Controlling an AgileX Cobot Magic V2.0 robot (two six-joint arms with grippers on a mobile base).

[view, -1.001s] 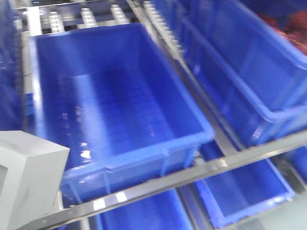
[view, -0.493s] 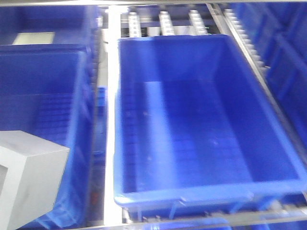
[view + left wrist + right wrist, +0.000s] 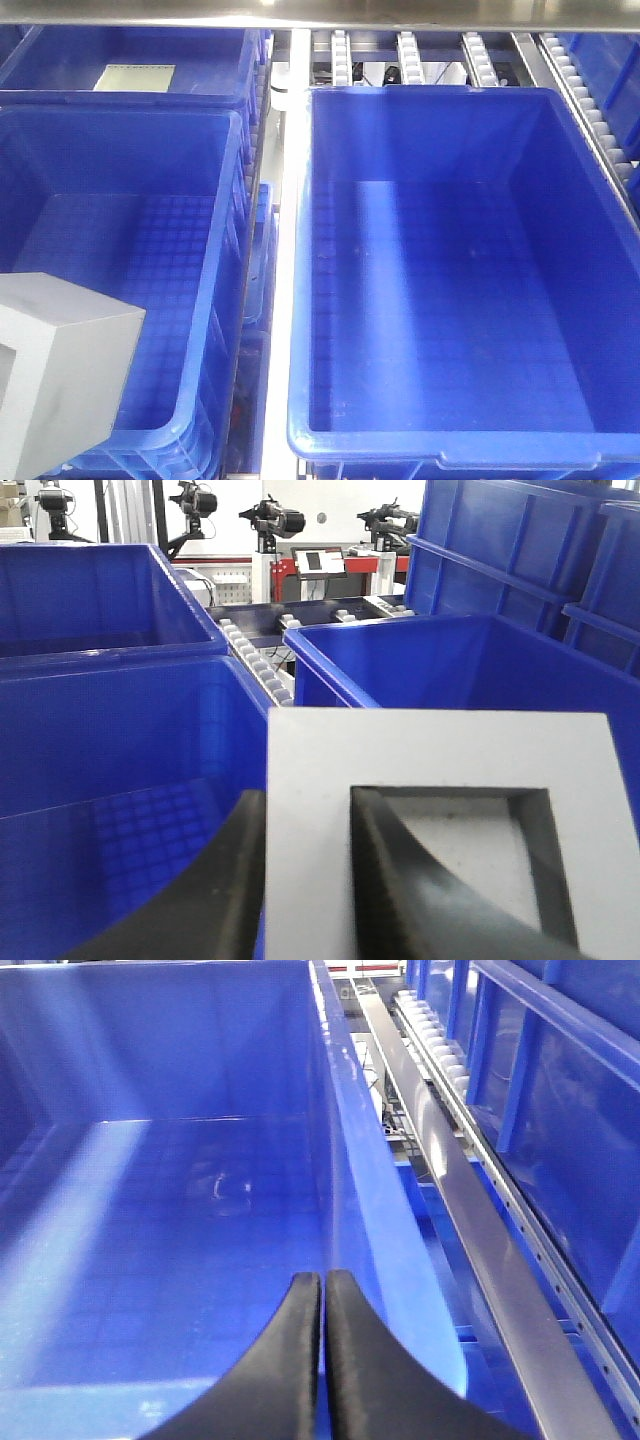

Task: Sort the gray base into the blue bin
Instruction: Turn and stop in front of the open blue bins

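view has swung since a second ago: the crate that sat tilted mid-frame is now square on the right side, and a second crate has come into the left half. gray base (image 3: 55,370) stays in the lower left corner of the front view, hanging over the near corner of the left blue bin (image 3: 232,250), not resting on its floor. in the left wrist view the gray base (image 3: 440,810) fills the foreground, square recess facing the camera. left gripper (image 3: 305,820) jaws are clamped on one wall of it, one black finger (image 3: 215,880) outside, the other inside the recess. behind the left blue bin is a back bin (image 3: 200,50) with a pale sheet (image 3: 135,77) lying in it. a metal rail (image 3: 280,330) runs between the two front crates. right blue bin (image 3: 440,445) has only its grid floor showing. roller tracks (image 3: 410,50) sit behind it. right gripper (image 3: 322,1290) jaws are pressed tight together, gripping nothing, above the right blue bin's long rim (image 3: 370,1160).
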